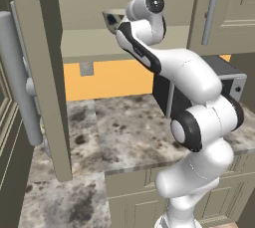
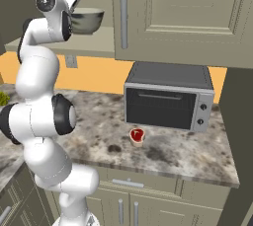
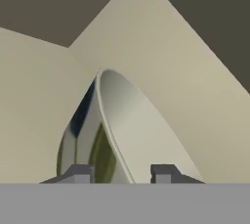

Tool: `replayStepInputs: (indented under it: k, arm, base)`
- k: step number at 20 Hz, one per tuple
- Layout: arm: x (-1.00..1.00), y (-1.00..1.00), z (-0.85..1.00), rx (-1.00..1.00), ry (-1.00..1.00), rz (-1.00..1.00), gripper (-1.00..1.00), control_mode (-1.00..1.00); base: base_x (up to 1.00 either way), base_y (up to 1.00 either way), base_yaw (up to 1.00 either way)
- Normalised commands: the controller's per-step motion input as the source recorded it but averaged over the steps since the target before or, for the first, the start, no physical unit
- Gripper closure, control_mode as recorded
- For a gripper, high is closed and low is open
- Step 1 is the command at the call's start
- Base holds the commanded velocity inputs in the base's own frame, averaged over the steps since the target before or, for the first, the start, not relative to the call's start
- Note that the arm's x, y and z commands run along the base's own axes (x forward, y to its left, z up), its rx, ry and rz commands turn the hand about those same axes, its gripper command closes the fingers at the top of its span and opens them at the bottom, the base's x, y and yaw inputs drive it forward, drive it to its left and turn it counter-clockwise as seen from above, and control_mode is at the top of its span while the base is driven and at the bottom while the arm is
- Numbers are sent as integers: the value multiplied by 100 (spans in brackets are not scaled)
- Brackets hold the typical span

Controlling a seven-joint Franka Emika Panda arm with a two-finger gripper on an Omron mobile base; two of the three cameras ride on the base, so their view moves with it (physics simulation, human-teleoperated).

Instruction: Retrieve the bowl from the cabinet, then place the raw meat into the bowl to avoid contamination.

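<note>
The bowl (image 2: pixel 89 20), pale grey with dark blotches, is inside the open cabinet (image 2: pixel 94 47) just over its pale shelf; I cannot tell whether it rests on the shelf. Part of the bowl (image 1: pixel 111 19) shows past my wrist. In the hand view the bowl (image 3: pixel 134 125) lies on edge, its rim running between my fingertips. My gripper (image 3: pixel 122 174) is open around that rim, one finger outside the wall and one inside. The raw meat (image 2: pixel 137 134), a small red steak with a pale rim, lies on the counter in front of the toaster oven.
A toaster oven (image 2: pixel 168 102) stands at the back of the marbled counter (image 2: pixel 168 156). The cabinet's open left door (image 1: pixel 37 77) with its bar handle (image 1: pixel 19 77) juts out beside my arm. A shut door (image 2: pixel 188 13) hangs above the oven. A green plant (image 2: pixel 3 97) sits far left.
</note>
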Motion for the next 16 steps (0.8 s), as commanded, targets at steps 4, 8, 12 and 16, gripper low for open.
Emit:
replayStepInputs:
  k: [4, 8, 12, 16]
  arm:
    - [-29, 0, 3, 0, 0, 0, 100, -100]
    - [-35, 0, 10, 0, 0, 0, 100, -100]
    - [-43, 0, 15, 0, 2, 0, 100, -100]
    - [-46, 0, 14, -1, 4, 2, 100, -100]
  base:
    - [0, 0, 0]
    - [0, 0, 0]
    - [0, 0, 0]
    - [0, 0, 0]
